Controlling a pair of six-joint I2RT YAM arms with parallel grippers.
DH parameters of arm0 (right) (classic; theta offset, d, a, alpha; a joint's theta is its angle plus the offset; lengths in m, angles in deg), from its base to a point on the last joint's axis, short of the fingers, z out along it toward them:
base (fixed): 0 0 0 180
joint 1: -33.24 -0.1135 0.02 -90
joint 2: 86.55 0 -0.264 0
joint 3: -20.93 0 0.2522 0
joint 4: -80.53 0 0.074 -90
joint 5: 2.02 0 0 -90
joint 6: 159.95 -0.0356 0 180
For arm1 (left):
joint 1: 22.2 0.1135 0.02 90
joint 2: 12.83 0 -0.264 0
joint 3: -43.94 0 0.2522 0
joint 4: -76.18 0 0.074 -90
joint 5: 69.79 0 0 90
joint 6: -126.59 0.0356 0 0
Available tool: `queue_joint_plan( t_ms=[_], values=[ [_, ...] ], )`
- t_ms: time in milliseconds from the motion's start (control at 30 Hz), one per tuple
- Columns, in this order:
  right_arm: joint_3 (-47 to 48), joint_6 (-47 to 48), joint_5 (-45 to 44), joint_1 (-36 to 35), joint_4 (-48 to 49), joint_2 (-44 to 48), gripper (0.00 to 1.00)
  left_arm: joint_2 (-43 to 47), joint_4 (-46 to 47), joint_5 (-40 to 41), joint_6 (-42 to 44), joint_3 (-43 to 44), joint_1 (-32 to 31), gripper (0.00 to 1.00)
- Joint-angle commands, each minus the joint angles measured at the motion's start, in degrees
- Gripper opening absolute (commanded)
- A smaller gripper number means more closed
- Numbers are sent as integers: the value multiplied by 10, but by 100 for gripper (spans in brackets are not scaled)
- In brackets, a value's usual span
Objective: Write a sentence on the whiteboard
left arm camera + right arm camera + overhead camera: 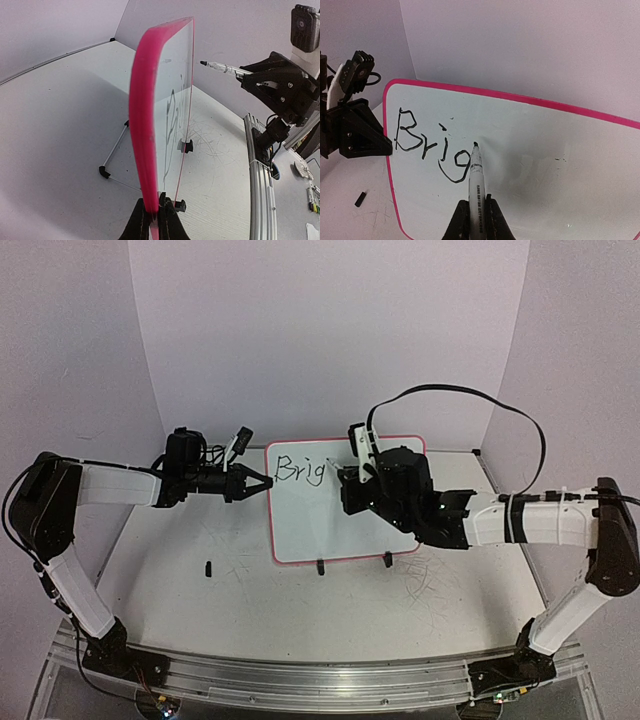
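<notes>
Right wrist view: right pincer [474, 209] pressed tight on a white-barrelled, black-tipped marker [476, 175], its tip at the letter "g"; contact cannot be told. Black handwritten sentence [427, 145] reads only "Brig", upper left on the small pink-framed rectangular whiteboard [545, 145], which stands upright on the white tabletop [170, 570]. Left pincer [156, 204] clamps the board's left edge.

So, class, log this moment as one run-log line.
left gripper: shut on whiteboard edge | right gripper: shut on marker | sentence: "Brig" written
</notes>
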Motion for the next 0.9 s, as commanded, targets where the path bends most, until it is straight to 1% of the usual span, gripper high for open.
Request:
queue_joint_plan(
  t_ms=[0, 533, 700, 867],
  values=[
    [33, 2, -4, 7, 12, -11, 0, 33, 23, 17, 27, 4, 3, 0],
    [41, -2, -15, 21, 11, -25, 0, 31, 23, 16, 27, 4, 3, 0],
    [42, -3, -22, 21, -1, -30, 0, 31, 23, 15, 28, 4, 3, 0],
    [37, -14, -10, 20, -16, -31, 0, 30, 23, 15, 28, 4, 3, 0]
  ],
)
